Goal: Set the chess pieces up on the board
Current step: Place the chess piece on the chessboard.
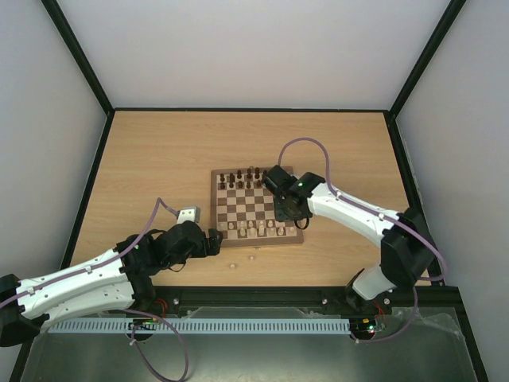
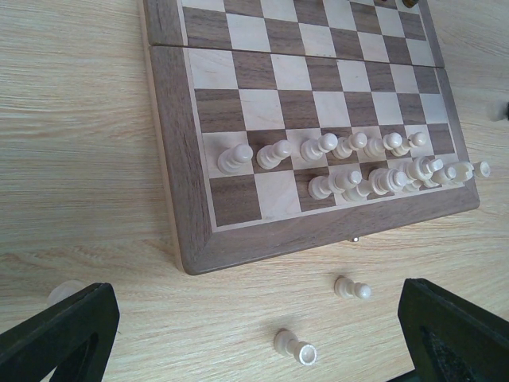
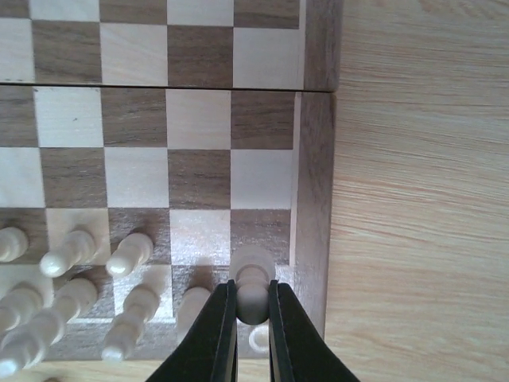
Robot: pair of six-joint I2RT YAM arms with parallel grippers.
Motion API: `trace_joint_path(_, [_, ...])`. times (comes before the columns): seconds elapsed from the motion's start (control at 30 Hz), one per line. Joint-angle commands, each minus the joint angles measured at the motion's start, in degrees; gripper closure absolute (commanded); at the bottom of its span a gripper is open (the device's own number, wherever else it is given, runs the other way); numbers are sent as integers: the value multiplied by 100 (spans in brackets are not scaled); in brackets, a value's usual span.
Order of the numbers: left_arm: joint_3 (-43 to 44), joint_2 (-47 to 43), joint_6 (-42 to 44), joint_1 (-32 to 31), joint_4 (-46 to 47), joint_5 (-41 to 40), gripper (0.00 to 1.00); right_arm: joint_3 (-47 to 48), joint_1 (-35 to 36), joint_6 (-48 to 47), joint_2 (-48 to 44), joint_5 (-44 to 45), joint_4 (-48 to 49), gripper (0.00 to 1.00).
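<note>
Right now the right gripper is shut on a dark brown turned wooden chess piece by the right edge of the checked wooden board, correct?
No. The turned wooden chess piece in the right gripper is pale cream, not dark brown; the right wrist view shows it. The rest holds: shut on it, by the right edge of the checked wooden board.

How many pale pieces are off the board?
2: one pale piece just off the board, another nearer the camera. A pale shape behind the finger may be a third.

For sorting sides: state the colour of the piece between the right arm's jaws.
The piece is pale cream, clearest in the right wrist view.
</note>
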Motion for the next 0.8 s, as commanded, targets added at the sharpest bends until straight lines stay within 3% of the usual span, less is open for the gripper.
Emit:
trace_joint_path(0.0, [-21,-31,51,-37,-13,-101,1,79,-208,-464,343,-450,134,97])
trace_joint_path(0.77, [-6,26,59,-38,-27,-135,1,-480,-463,-731,785,-727,503,96])
